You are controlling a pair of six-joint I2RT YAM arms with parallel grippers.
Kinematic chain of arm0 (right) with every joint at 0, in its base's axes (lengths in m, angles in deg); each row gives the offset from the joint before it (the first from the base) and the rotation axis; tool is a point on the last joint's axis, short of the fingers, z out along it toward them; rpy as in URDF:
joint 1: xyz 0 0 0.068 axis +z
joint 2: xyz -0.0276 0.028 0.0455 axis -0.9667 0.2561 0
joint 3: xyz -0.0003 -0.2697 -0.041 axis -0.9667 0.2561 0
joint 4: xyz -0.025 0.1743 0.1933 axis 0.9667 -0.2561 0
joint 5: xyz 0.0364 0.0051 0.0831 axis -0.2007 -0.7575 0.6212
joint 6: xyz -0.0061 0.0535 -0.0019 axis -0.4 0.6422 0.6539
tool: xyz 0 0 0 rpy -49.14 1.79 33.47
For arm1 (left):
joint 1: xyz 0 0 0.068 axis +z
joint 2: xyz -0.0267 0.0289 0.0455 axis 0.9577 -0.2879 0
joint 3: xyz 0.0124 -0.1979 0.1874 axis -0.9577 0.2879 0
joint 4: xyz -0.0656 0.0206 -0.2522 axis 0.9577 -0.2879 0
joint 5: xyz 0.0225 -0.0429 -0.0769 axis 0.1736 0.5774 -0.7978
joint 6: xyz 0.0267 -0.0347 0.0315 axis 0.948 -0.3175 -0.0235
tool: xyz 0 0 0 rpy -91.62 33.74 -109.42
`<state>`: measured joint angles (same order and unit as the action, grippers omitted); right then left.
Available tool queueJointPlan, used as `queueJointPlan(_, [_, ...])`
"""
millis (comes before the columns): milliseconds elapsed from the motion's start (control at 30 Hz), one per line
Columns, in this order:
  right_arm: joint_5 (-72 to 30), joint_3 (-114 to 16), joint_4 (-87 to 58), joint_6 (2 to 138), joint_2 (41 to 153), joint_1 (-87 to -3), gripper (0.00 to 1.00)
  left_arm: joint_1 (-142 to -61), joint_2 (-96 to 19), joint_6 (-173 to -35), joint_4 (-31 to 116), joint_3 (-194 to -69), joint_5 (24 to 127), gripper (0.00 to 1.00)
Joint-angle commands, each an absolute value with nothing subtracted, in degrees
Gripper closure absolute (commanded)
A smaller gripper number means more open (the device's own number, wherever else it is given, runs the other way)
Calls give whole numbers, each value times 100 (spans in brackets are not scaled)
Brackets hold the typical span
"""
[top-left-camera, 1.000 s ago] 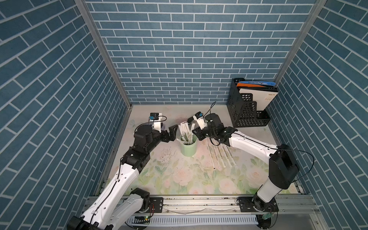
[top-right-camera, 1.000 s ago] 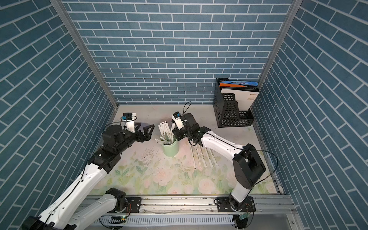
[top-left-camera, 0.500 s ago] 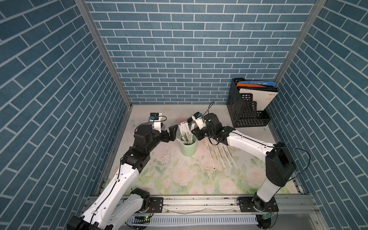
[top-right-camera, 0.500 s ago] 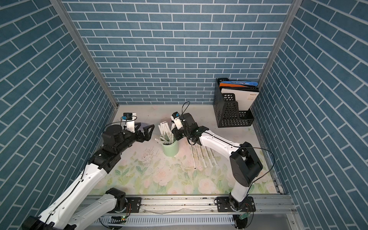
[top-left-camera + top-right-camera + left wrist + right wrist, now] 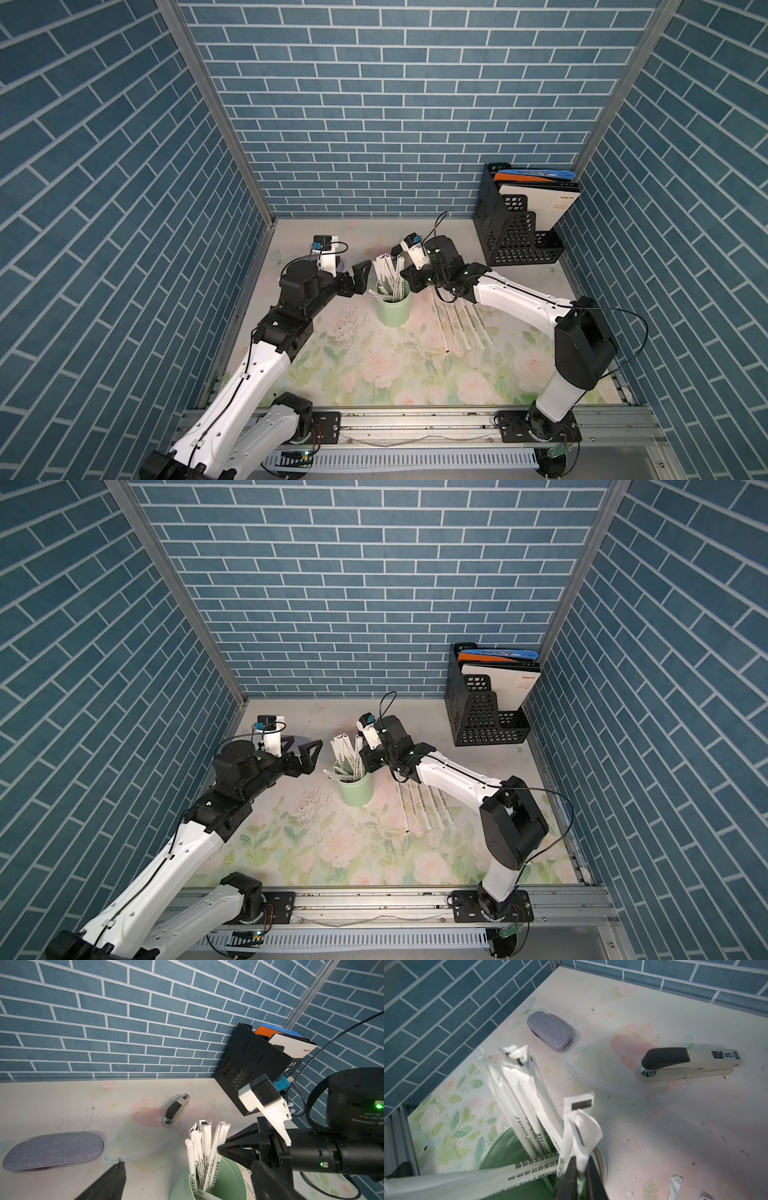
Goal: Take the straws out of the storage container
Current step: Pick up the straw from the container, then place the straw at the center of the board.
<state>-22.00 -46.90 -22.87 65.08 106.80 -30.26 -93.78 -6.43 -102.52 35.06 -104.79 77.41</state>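
- The right gripper (image 5: 581, 1169) is pressed together on a single straw (image 5: 579, 1126). The two dark fingers nip its paper wrapper a little below the folded upper end, just above the cup's rim.
- The left gripper (image 5: 301, 748) is spread wide and holds nothing. In both top views it hangs just left of the cup, apart from it.
- The storage container (image 5: 392, 311), a mint-green cup, stands upright near the centre of both top views, on the floral table (image 5: 374, 374).
- The straws (image 5: 388, 278) in the cup fan out above its rim, leaning toward the upper left of a top view. One lies low across the cup's mouth.
- Several loose straws (image 5: 457, 320) lie side by side on the table, just right of the cup and under the right arm.
- I judge the straws to be very light and slim, and the wrapper to be thin, soft and likely slippery. A hard squeeze would crease the wrapper, and a loose one could slip off the paper.
- The best hold seems to be on the stiff part above the rim, not on the floppy flap at the very end.
- A straight pull along the straw's lean should clear the cup. A neighbouring straw may drag along, or the light cup may tip.
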Motion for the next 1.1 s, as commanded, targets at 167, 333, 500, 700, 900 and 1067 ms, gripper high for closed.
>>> queueJointPlan(167, [-2217,-4773,-2377,6618,10185,-3003,94,-9392,-601,-10233,3506,-10519,7709,0])
queueJointPlan(333, [-2243,-4808,-2454,6618,10074,-3006,94,-9392,-590,-10234,3510,-10519,7704,0])
queueJointPlan(500, [-2376,-4898,-2523,6602,9898,-3004,95,-9391,-583,-10233,3513,-10518,7696,1])
queueJointPlan(700, [-2593,-5199,-2643,6472,9492,-3007,97,-9385,-588,-10233,3511,-10518,7700,0])
queueJointPlan(900, [-2869,-5825,-3055,6249,9051,-3005,99,-9392,-592,-10233,3505,-10518,7691,0])
queueJointPlan(1067, [-3241,-6529,-3809,6075,8857,-3023,99,-9392,-592,-10233,3505,-10518,7686,0])
